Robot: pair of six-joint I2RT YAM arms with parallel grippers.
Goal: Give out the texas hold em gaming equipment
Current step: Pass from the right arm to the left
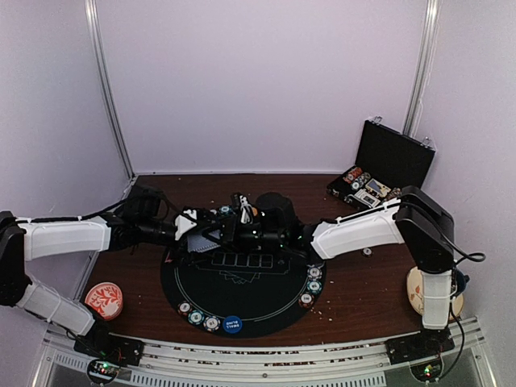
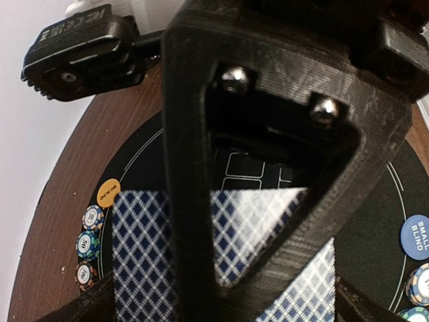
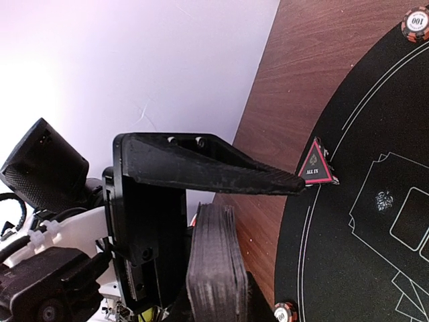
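Observation:
A deck of playing cards (image 3: 214, 261) stands edge-on, and my right gripper (image 3: 218, 305) is shut on it above the back of the round black mat (image 1: 242, 300). In the left wrist view the top card's blue diamond back (image 2: 144, 255) shows behind the right gripper's triangular finger (image 2: 194, 201). My left gripper (image 2: 221, 310) is open, its fingers wide to either side of the deck; one of its fingers (image 3: 221, 171) lies clear of the cards. A red triangle marker (image 3: 315, 166) lies at the mat's edge. Striped poker chips (image 1: 197, 316) (image 1: 313, 284), a blue button (image 1: 232, 323) and an orange button (image 2: 107, 192) ring the mat.
A red-and-white round dish (image 1: 104, 299) sits at the front left. An open black case (image 1: 389, 161) with chips stands at the back right. A pale round plate (image 1: 414, 292) lies by the right arm's base. Both arms cross over the mat's rear half.

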